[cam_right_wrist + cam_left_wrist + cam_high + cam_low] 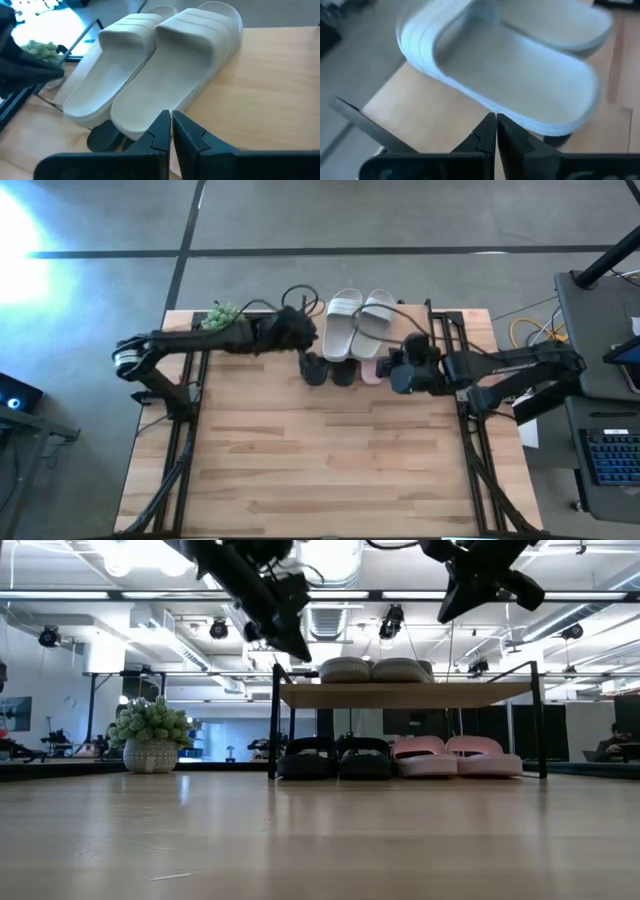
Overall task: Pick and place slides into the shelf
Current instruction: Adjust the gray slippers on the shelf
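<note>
The shelf (405,695) stands at the table's far edge. The pale grey-white pair (360,320) lies side by side on its top board, as the right wrist view (150,75) also shows. Under the board, on the table, sit the black pair (335,758) and the pink pair (455,756). My left gripper (303,332) is shut and hovers just left of the white pair, above the shelf's left end (295,645). Its fingertips (496,120) point at the left white slide (510,65). My right gripper (171,117) is shut, raised above the shelf's right part (450,610), just right of the white slides' heels.
A small potted plant (150,740) stands on the table left of the shelf (222,315). Cables loop above the shelf (300,295). The wooden tabletop (330,470) stretches from the shelf to the near edge. A desk with a keyboard (610,460) stands off to the right.
</note>
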Robot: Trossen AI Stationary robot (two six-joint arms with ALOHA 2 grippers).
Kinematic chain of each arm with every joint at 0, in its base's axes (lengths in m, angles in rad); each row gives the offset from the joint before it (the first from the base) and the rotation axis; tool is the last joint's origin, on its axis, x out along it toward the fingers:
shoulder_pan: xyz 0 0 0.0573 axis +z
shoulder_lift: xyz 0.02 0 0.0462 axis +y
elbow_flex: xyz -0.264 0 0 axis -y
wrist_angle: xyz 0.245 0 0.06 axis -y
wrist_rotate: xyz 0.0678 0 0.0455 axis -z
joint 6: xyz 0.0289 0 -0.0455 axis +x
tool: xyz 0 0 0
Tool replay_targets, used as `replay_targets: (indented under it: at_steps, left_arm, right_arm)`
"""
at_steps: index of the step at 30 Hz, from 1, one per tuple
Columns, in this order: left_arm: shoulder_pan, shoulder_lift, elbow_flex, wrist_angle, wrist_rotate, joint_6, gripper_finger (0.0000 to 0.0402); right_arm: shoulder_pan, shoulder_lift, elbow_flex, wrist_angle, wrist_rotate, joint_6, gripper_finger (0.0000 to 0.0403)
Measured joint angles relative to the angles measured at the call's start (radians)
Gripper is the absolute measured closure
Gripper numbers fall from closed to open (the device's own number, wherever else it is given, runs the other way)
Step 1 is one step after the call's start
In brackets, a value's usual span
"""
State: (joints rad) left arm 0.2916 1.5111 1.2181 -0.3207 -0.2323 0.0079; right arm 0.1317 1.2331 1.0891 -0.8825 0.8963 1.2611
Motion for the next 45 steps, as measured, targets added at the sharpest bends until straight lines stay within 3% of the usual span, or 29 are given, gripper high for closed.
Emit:
replay_targets:
  at_steps: [4, 14, 33, 40, 45]
  left_arm:
    - [0.039, 0.068, 0.063, -0.050, 0.074, 0.043, 0.0402]
    - [0.040, 0.190, 0.122, -0.053, 0.074, 0.163, 0.0402]
    - [0.040, 0.241, 0.178, -0.023, 0.121, 0.165, 0.0402]
    - [0.040, 0.255, 0.184, -0.021, 0.143, 0.165, 0.0402]
    - [0.040, 0.224, 0.189, -0.029, 0.125, 0.179, 0.0402]
  right_arm:
    - [-0.050, -0.025, -0.001, -0.003, -0.041, -0.038, 0.0392]
    - [-0.060, -0.037, -0.021, -0.032, -0.044, -0.035, 0.0392]
    - [-0.088, -0.043, -0.082, -0.065, -0.058, 0.023, 0.0392]
    - [-0.230, -0.065, -0.082, -0.060, -0.107, 0.029, 0.0392]
    - [-0.417, -0.064, -0.082, 0.027, -0.208, -0.146, 0.0392]
